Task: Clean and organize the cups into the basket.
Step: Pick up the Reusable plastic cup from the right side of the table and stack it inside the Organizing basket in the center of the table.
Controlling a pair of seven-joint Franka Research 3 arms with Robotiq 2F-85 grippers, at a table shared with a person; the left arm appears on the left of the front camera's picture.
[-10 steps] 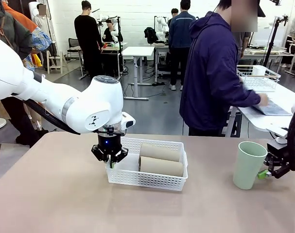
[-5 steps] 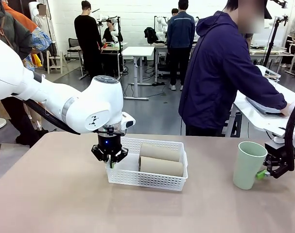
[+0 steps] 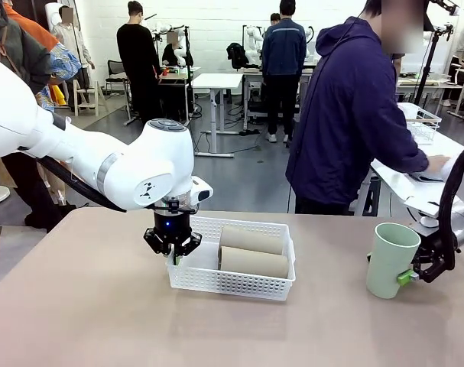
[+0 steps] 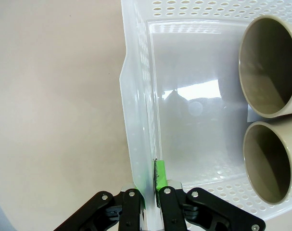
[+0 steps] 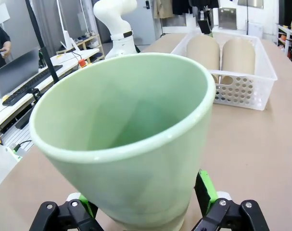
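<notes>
Table [image 3: 102, 321]: tan top, right across the foreground.
Mint cup [image 3: 390, 260]: here it is, upright on the table with its mouth up, out at 3 o'clock from the basket and well apart from it.
Right claw [image 3: 407, 274]: in low at the mint cup's 4 o'clock. Its jaws are spread wide and released, and the wrist view has a green pad [image 5: 206, 190] on either side of the cup's foot. Whether the pads actually brush the cup, I can't tell.
Left claw [image 3: 173, 248]: pointing straight down at the basket's 9 o'clock end and clenched on the short wall there. The wrist view shows one finger inside and one outside, with the wall pinched between them.
Basket [image 3: 232, 284]: white mesh, flat on the table at mid-table, long side running 9 to 3 o'clock.
Tan cups [image 3: 253, 262]: two of them, lying on their sides in the basket's 3 o'clock half. They sit side by side and touching, one nearer and one farther, mouths facing 9 o'clock toward the left claw.
Person [image 3: 346, 115]: past the far edge at 1 o'clock, in a dark blue hoodie, turned toward 3 o'clock.
Side table [image 3: 415, 191]: white, off at 2 o'clock, and the person's hand rests on it.
</notes>
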